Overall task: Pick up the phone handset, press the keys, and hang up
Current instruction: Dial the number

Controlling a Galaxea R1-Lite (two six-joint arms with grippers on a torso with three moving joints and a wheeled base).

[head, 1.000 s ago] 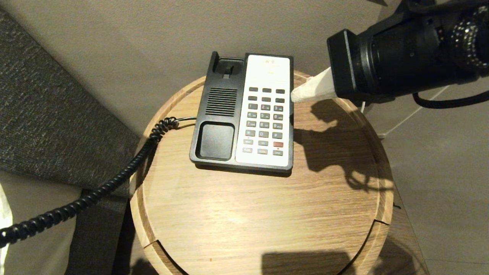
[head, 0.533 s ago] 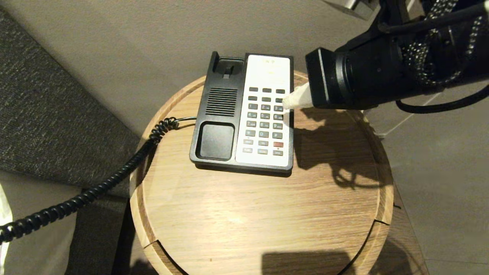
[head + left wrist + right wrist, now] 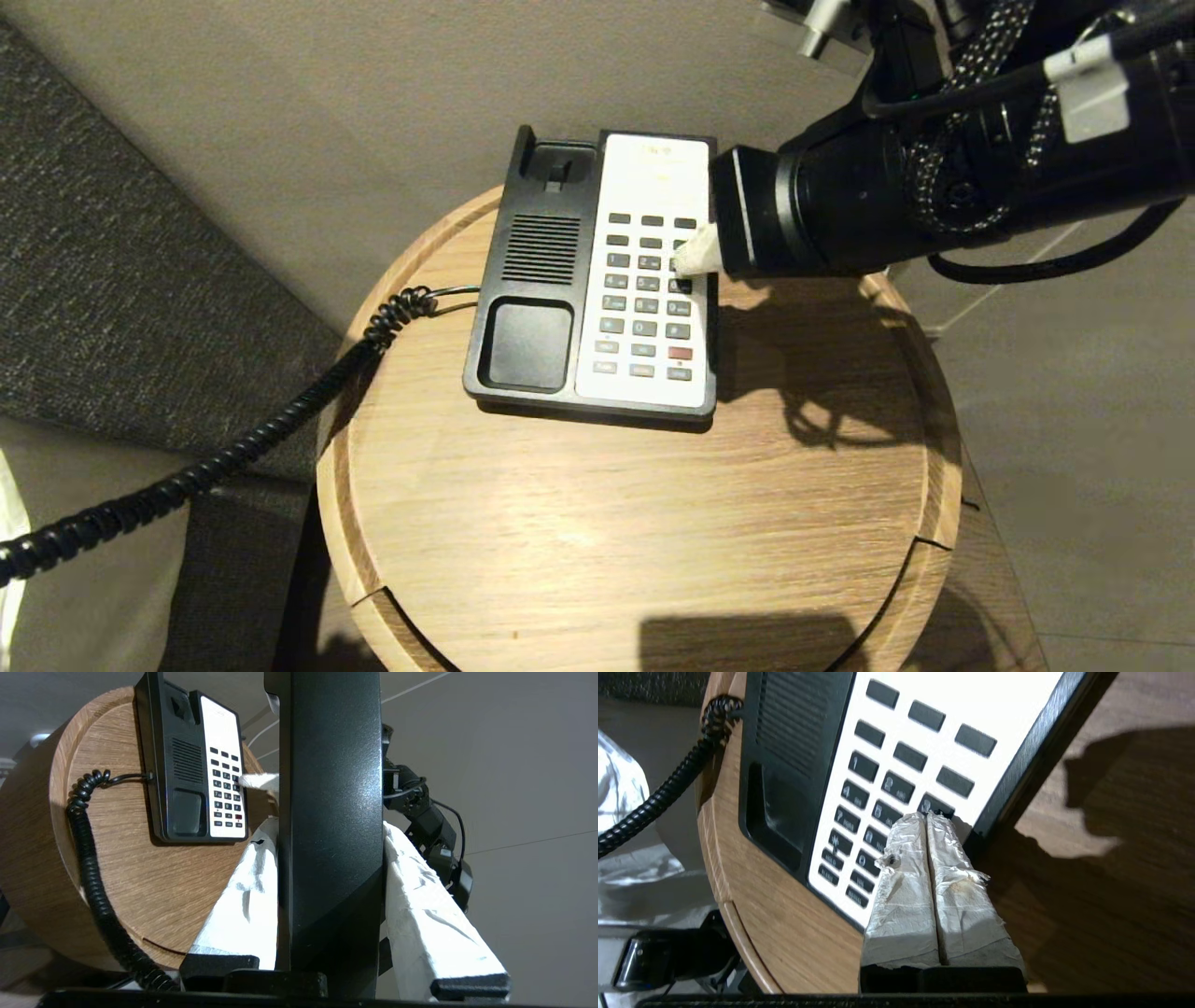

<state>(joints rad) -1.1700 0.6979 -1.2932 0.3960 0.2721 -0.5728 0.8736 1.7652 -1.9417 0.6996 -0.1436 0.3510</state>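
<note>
Head view, item one: phone base, black body with a white keypad panel, standing on a round wooden table. Most key digits are legible in rows of three; the small print on the lower keys and the faint mark at the panel's top cannot be read. One red key sits in the lower right of the pad. The cradle recess on the base's black half holds nothing.

Item two: coiled cord, black, running from the base's left side off the table edge toward the lower left.

Item three: right gripper, paper-wrapped fingers pressed together with no gap, nothing between them, tips resting on the right-hand key column at about the 3 key. The right wrist view shows the two wrapped fingers side by side, ends over that same column.

Item four: phone handset, glossy black, held off the table to the robot's left. The left gripper clamps it across its width, one wrapped finger against each side.
</note>
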